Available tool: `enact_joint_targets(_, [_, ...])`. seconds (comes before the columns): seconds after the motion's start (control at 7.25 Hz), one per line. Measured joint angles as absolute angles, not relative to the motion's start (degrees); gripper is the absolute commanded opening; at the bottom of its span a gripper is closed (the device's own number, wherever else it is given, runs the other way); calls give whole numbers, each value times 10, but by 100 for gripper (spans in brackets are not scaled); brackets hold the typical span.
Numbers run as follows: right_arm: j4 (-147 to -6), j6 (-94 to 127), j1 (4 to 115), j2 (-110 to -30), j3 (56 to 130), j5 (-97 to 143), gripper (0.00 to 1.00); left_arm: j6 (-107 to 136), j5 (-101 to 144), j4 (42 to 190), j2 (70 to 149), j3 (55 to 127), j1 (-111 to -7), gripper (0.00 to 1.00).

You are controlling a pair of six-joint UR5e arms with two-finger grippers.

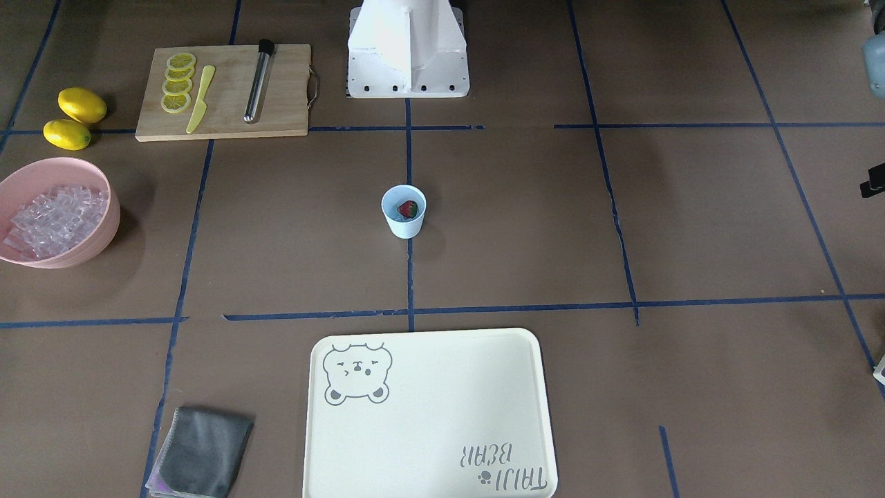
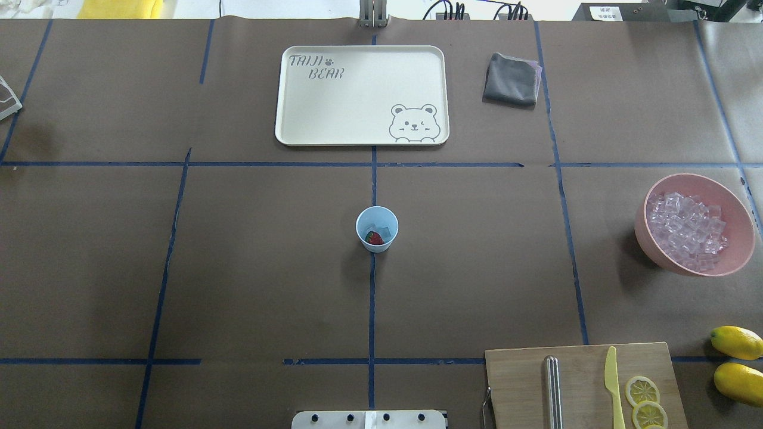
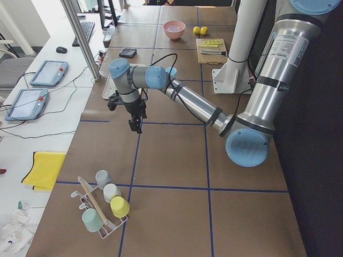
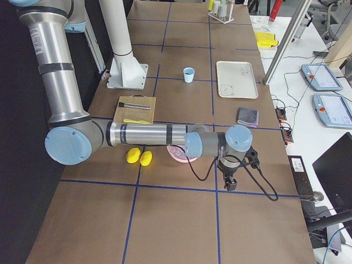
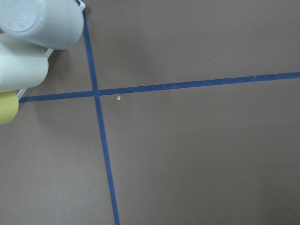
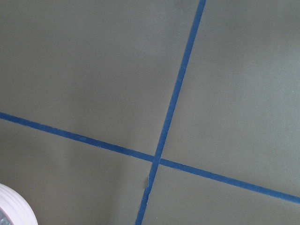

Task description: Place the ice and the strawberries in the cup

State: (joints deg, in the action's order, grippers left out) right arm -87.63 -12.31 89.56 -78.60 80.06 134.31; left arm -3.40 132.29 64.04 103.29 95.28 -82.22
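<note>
The light-blue cup stands upright at the table's middle, also in the overhead view. Inside it lies a red strawberry beside clear ice cubes. A heap of ice fills the pink bowl. My left gripper hangs over the bare table far from the cup, near a cup rack. My right gripper hangs over the table beyond the pink bowl. Both show only in the side views, and both are open.
A cream bear tray and a grey cloth lie on the far side. A cutting board holds a metal rod, a yellow knife and lemon slices. Two lemons lie beside it. A rack of cups stands at the left end.
</note>
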Motion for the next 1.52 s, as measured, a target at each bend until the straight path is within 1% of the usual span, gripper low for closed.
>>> enact_joint_targets(0.28, [-876, -123, 896, -785, 801, 1344, 100, -39, 1349, 703, 1011, 904, -832, 100])
enact_joint_targets(0.69, [-876, -123, 896, -785, 801, 1345, 100, -43, 1355, 790, 1005, 826, -838, 100])
enact_joint_targets(0.96, [-876, -123, 896, -786, 800, 1349, 100, -45, 1356, 806, 1004, 815, -845, 100])
enact_joint_targets(1.24, [-877, -122, 897, -791, 799, 1362, 100, -66, 1357, 804, 999, 814, -875, 100])
enact_joint_targets(1.52, [-878, -122, 909, -811, 796, 1394, 100, -77, 1358, 798, 998, 817, -898, 100])
